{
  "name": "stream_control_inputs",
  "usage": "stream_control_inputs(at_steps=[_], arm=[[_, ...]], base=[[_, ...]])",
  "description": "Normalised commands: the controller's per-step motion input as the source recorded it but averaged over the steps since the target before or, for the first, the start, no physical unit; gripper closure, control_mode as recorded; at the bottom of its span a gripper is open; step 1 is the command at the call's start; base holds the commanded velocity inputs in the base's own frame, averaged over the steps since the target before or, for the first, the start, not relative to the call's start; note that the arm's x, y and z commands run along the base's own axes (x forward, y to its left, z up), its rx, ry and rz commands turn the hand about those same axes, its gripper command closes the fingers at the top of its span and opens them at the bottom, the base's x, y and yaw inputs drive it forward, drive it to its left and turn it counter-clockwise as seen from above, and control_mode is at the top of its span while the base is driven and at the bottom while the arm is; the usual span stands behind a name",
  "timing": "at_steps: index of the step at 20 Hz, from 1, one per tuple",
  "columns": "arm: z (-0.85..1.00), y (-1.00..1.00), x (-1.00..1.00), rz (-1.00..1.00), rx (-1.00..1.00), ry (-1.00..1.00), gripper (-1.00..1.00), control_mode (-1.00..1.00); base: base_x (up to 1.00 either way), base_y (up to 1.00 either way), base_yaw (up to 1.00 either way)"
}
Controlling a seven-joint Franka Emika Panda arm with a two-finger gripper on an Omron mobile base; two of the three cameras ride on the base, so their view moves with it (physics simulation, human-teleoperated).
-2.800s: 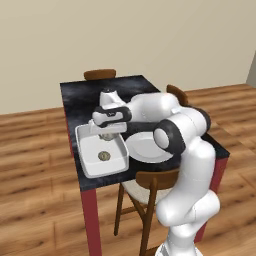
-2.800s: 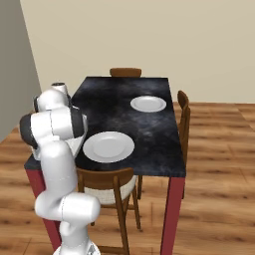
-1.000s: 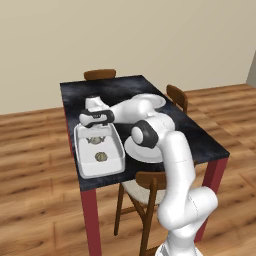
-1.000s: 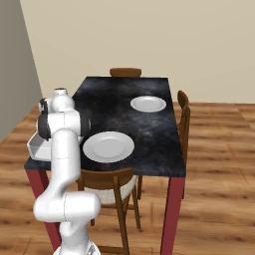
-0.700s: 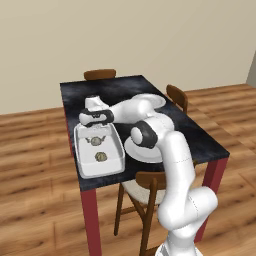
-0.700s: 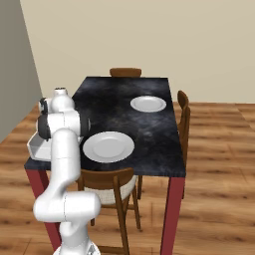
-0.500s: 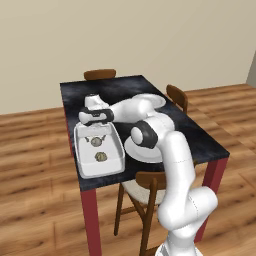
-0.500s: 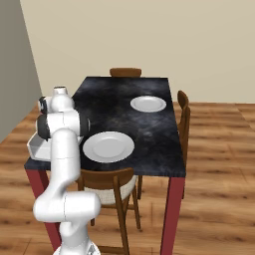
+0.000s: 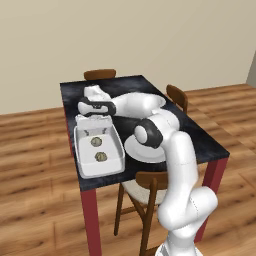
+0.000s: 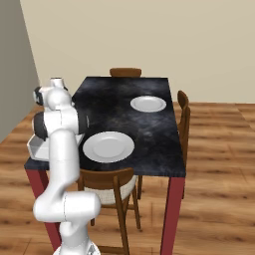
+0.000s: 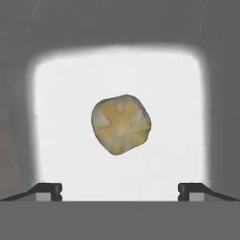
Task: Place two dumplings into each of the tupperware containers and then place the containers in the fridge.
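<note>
Since a second ago the tool (image 9: 94, 118) has let its fingers spread wide — the upper dumpling (image 9: 96, 142) now lies free on the floor of the white tupperware container (image 9: 116, 145), with nothing clamped.

From the left base camera, the container sits on the dark desk (image 9: 200, 137) at its left edge, roughly 9 o'clock from the near round plate (image 9: 145, 154). A second dumpling (image 9: 101, 157) lies at 6 o'clock of the first, close by but apart. The tool hangs over the container's far end, at 12 o'clock of both dumplings.

Looking down from the hand camera, the tan dumpling (image 11: 121, 124) rests near the middle of the white tray floor (image 11: 178, 108), with the two dark fingertips (image 11: 47, 189) far apart at 7 and 5 o'clock of it, touching nothing.

Seen from the right base camera, the container's corner (image 10: 38, 147) shows at the desk's left edge, behind the arm — a second plate (image 10: 148, 103) lies at about 1 o'clock of the near one (image 10: 108, 146). Brown wooden chairs (image 10: 110, 185) stand around the desk.
</note>
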Motion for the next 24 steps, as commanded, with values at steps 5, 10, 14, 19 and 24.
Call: stream_control_inputs(at_steps=[5,10,14,19,24], arm=[[0.47,0.00,-0.71,0.00,0.00,0.00,-1.00,-1.00],[0.37,-0.02,-0.85,0.04,0.00,0.00,-1.00,-1.00],[0.21,-0.20,-1.00,0.09,0.00,0.00,-1.00,-1.00],[0.13,-0.50,-1.00,0.09,0.00,0.02,-1.00,-1.00],[0.08,-0.43,-0.84,0.14,0.00,0.02,-1.00,-1.00]], base=[[0.00,0.00,0.00],[0.00,0.00,0.00],[0.00,0.00,0.00],[0.00,0.00,0.00],[0.00,0.00,0.00]])
